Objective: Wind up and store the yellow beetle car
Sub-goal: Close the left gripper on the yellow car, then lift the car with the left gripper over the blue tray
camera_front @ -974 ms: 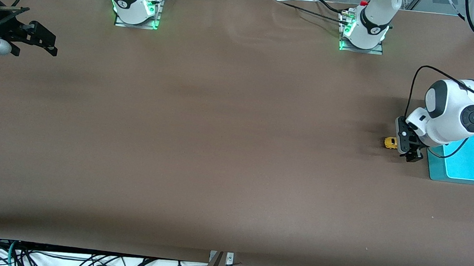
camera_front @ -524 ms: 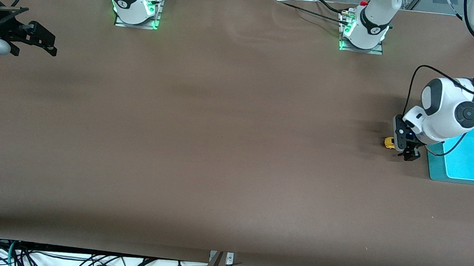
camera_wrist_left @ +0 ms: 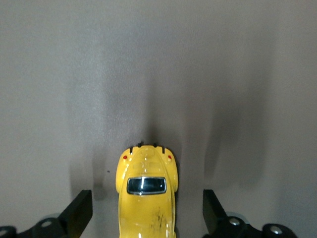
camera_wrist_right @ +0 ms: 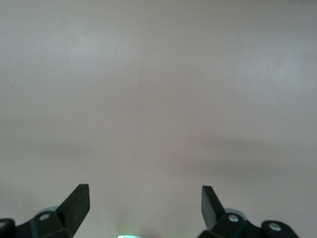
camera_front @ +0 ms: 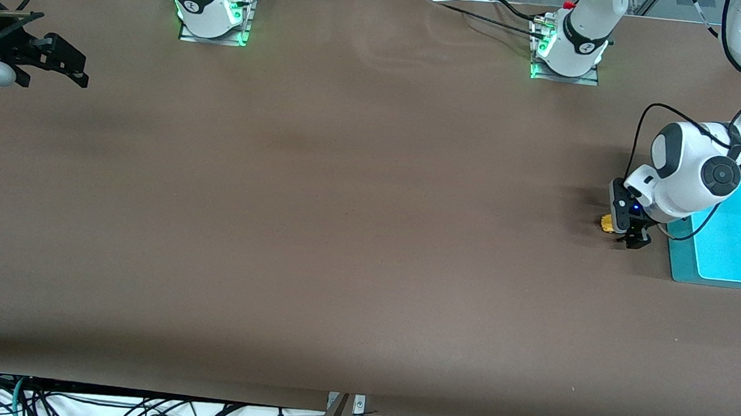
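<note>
The yellow beetle car (camera_front: 608,223) sits on the brown table, close to the teal tray and toward the left arm's end. My left gripper (camera_front: 631,236) is low over it, open. In the left wrist view the car (camera_wrist_left: 146,191) lies between the two black fingertips (camera_wrist_left: 78,211), with a gap on each side, untouched. My right gripper (camera_front: 64,64) waits open and empty above the table edge at the right arm's end; its wrist view (camera_wrist_right: 145,210) shows only bare table.
A teal tray (camera_front: 714,268) lies beside the car at the left arm's end of the table. Both arm bases (camera_front: 212,10) stand along the far edge. Cables hang below the near edge.
My left gripper has come down and shifted slightly toward the car, now straddling it. The car and the right arm have not moved.
</note>
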